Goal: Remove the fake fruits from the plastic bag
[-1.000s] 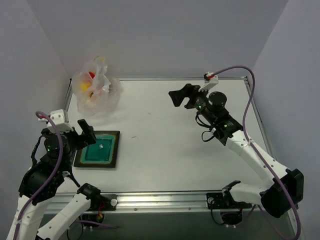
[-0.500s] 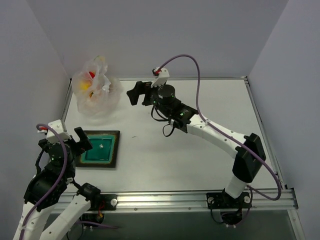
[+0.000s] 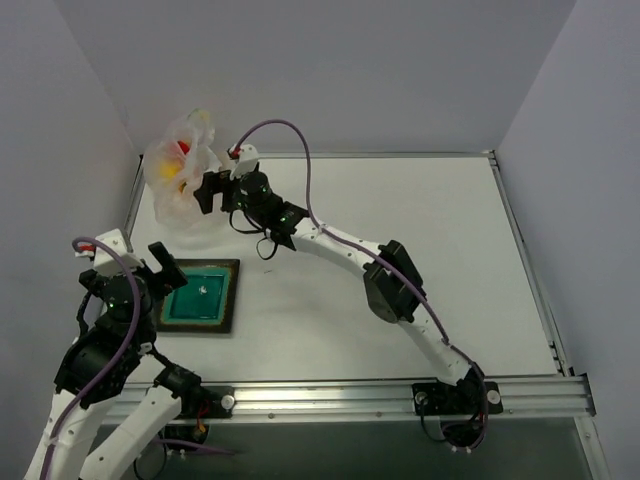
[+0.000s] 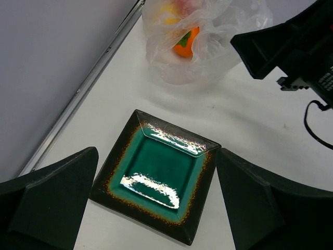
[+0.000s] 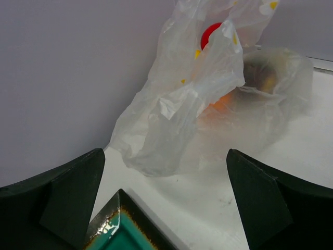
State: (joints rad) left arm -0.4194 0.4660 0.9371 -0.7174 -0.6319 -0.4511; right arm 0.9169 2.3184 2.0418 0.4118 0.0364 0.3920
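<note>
The large translucent whitish plastic bag with small yellow printed marks sits bunched in the 10 o'clock corner of the worktop, close to the wall. The glossy fake fruits are all inside it: a red round one near the top, an orange one lower down, and a dark one dim behind the film.

The right tool stretches across the worktop to the bag's 3 o'clock side. Its jaws are spread wide, probably lined up to catch the loose film. Whether it touches the film cannot be told.

The left tool, also spread apart and holding nothing, hangs over the green square glazed tray with a dark rim at 8 o'clock, seemingly waiting where fruits could be set down.
</note>
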